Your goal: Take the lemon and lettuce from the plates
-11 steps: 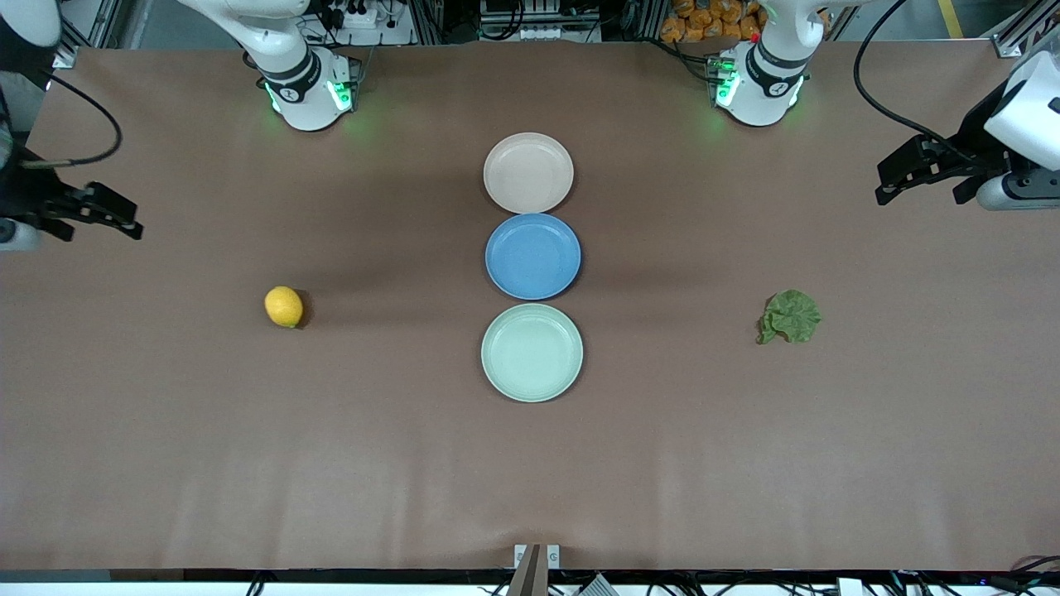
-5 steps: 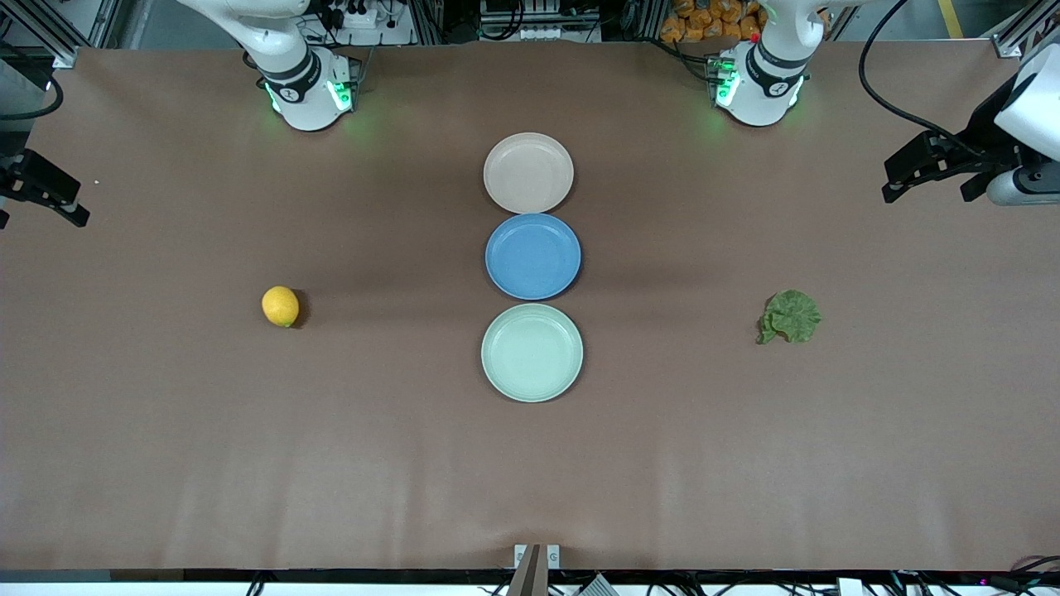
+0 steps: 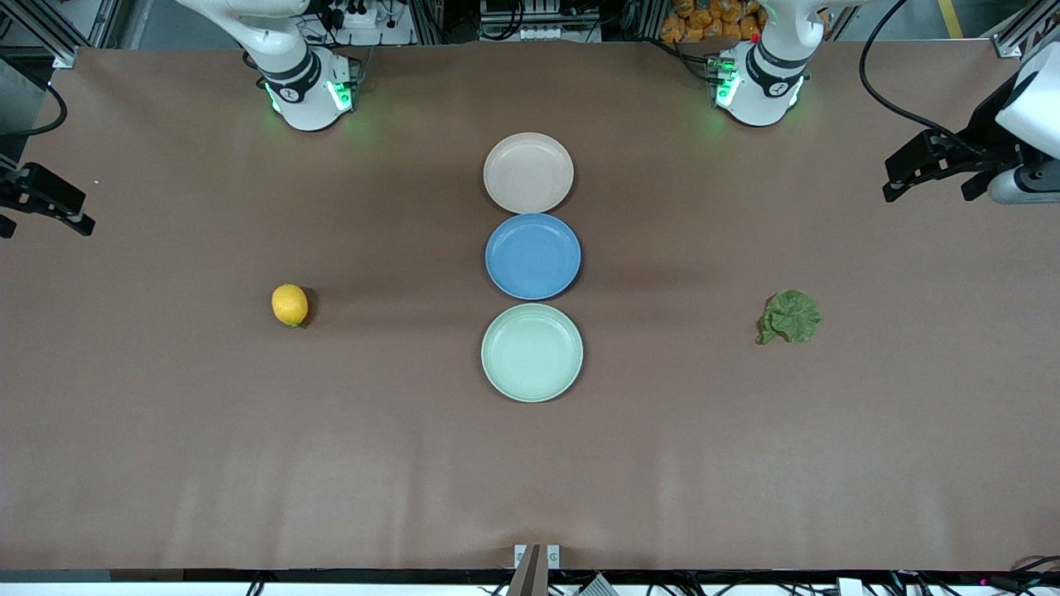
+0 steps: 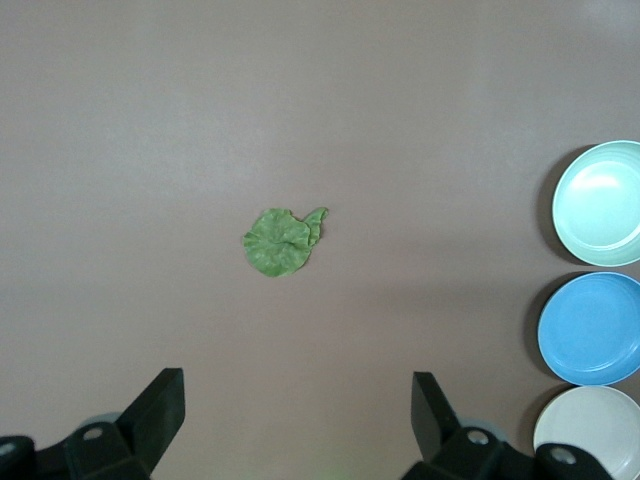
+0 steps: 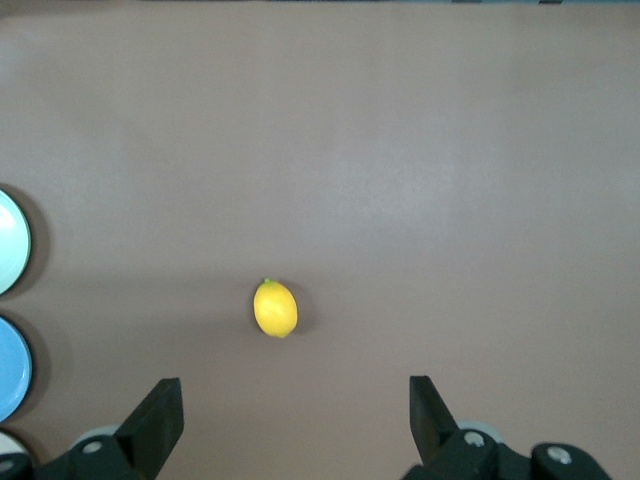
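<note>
The lemon (image 3: 290, 305) lies on the bare table toward the right arm's end; it also shows in the right wrist view (image 5: 275, 308). The lettuce (image 3: 790, 316) lies on the bare table toward the left arm's end, also in the left wrist view (image 4: 281, 241). The beige plate (image 3: 528, 172) and the mint green plate (image 3: 532, 353) are empty. My right gripper (image 3: 48, 230) is open and empty, raised at the table's edge, away from the lemon. My left gripper (image 3: 923, 197) is open and empty, raised at the other edge, away from the lettuce.
An empty blue plate (image 3: 533, 256) sits between the beige and mint plates in a row down the table's middle. The arm bases stand at the edge farthest from the front camera. The three plates show at the edge of the left wrist view (image 4: 592, 328).
My right gripper has drawn back toward the table's edge, away from the lemon. The lemon has shifted slightly toward the plates. My left gripper has barely moved.
</note>
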`<state>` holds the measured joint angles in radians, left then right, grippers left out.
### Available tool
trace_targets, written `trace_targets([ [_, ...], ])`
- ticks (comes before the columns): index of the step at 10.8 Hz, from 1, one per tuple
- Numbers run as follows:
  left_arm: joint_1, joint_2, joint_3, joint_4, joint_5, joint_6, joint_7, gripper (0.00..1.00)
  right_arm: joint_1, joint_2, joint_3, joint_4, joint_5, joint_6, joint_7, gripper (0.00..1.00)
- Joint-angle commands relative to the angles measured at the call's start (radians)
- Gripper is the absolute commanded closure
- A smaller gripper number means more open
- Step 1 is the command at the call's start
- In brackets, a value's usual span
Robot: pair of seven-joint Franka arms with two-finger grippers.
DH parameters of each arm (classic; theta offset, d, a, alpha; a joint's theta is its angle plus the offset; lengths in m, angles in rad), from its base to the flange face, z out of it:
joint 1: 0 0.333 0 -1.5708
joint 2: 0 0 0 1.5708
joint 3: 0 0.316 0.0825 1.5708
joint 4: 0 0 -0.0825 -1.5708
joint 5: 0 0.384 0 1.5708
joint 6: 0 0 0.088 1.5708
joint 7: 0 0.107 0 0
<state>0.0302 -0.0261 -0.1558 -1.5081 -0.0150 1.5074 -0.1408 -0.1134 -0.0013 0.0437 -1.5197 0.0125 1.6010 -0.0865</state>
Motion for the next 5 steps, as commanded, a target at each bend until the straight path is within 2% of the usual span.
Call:
trace_targets([
  [1,0.008,-0.020,0.004,0.002,0.017,-0.015,0.030,0.00,0.011,0.014,-0.010,0.030,-0.008,-0.038,0.013,0.00],
  [5,0.008,-0.018,0.015,0.011,0.021,-0.015,0.030,0.00,0.008,0.014,-0.010,0.032,-0.008,-0.038,0.013,0.00],
])
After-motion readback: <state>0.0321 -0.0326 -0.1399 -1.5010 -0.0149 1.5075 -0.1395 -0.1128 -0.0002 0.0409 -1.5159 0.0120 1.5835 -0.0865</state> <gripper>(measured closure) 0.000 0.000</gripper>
